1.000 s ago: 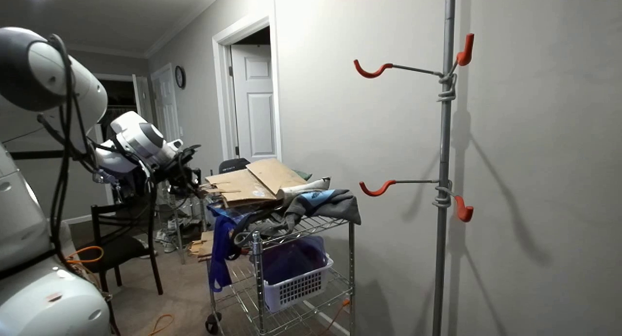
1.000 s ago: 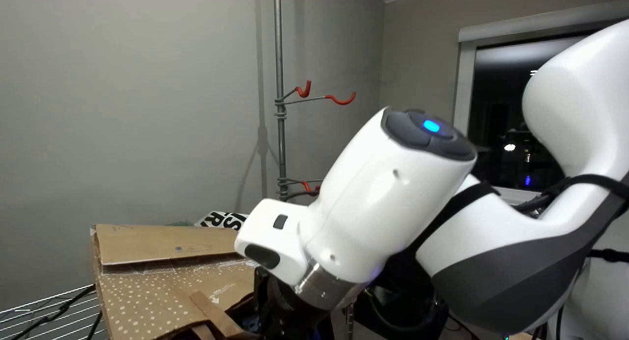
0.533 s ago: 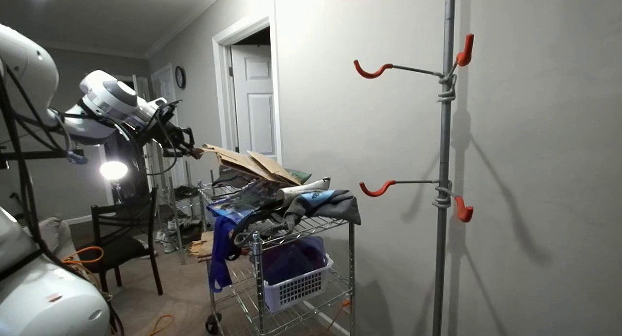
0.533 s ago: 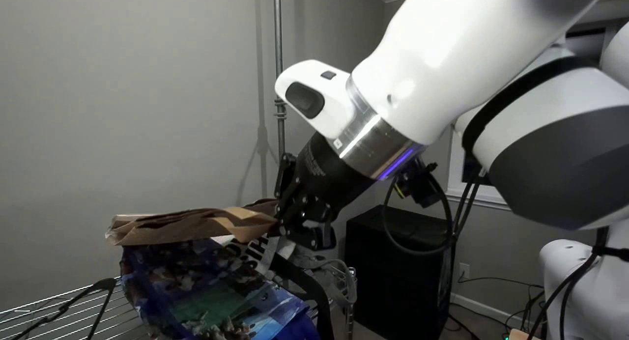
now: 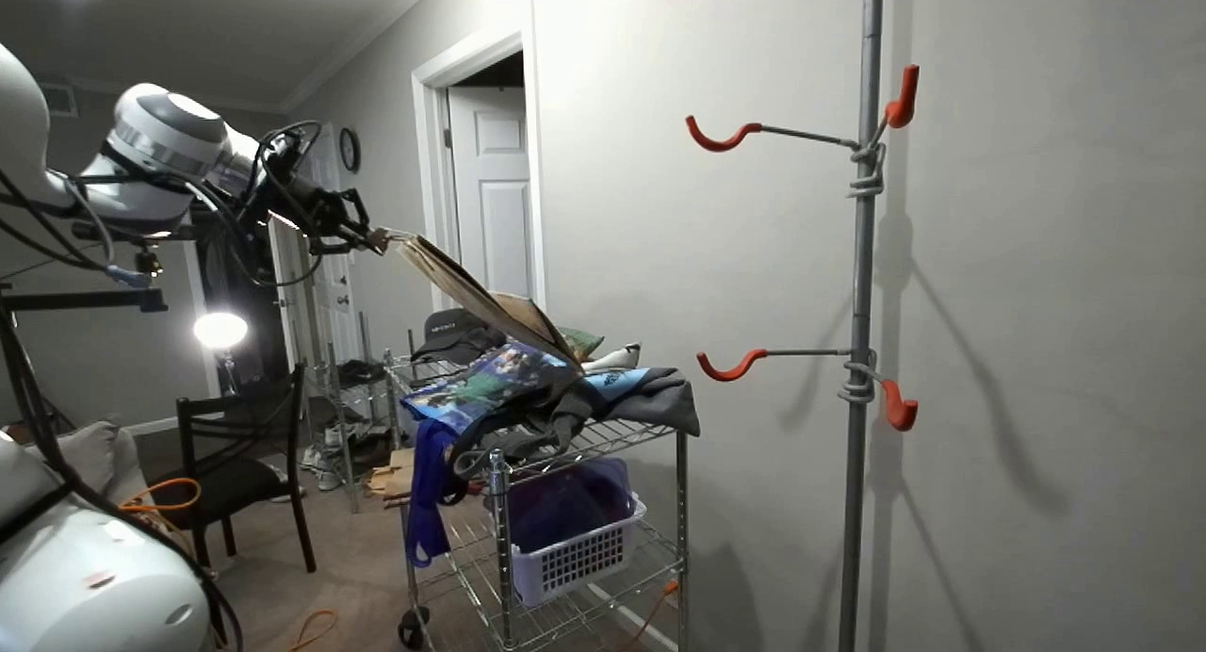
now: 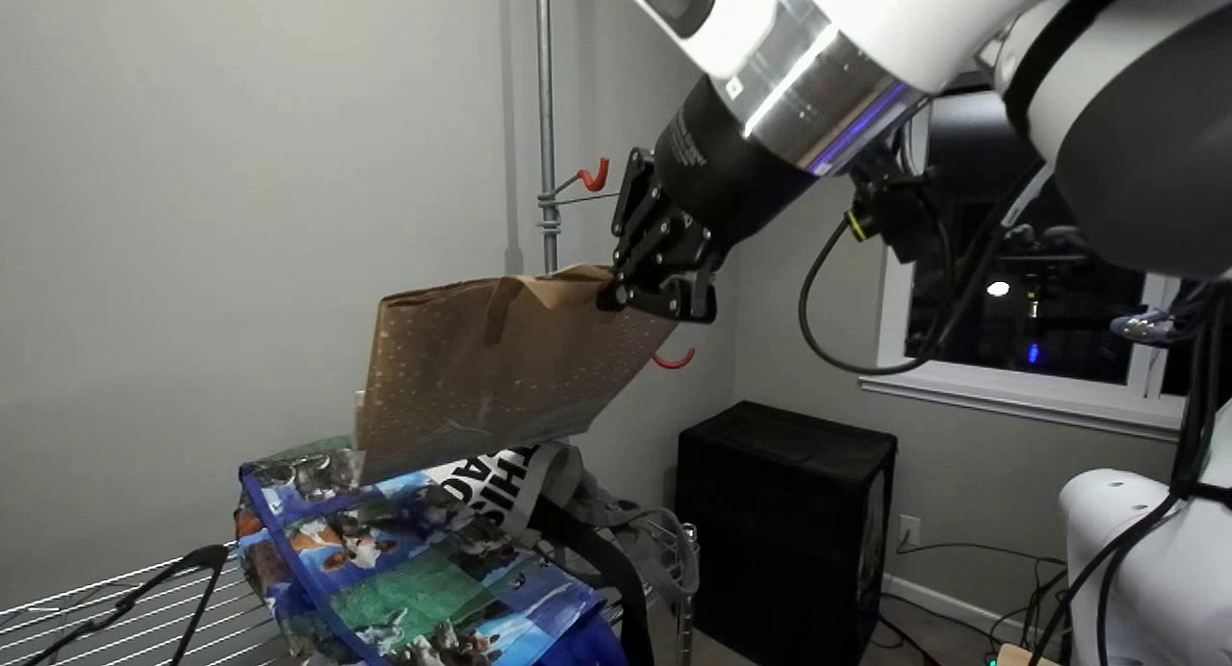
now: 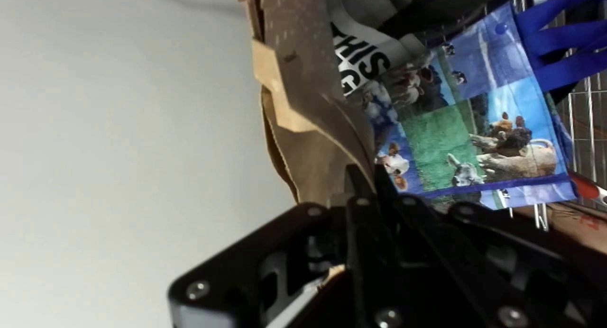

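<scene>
The fingers (image 7: pixel 356 182) are clamped on the upper edge of the paper bag (image 6: pixel 510 368), which slants down from them over the printed bag (image 6: pixel 414 579) on the wire rack (image 5: pixel 681 511). Your step in hand appears to be lifting the paper bag off the rack. Its lower end lies close to the printed bag and the gray cloth (image 5: pixel 660 402); the exterior views do not settle whether it touches them. The next move calls for a firm clamp and a slow, straight raise: confirm that the lower end is free before you shift sideways, as it may drag.
</scene>
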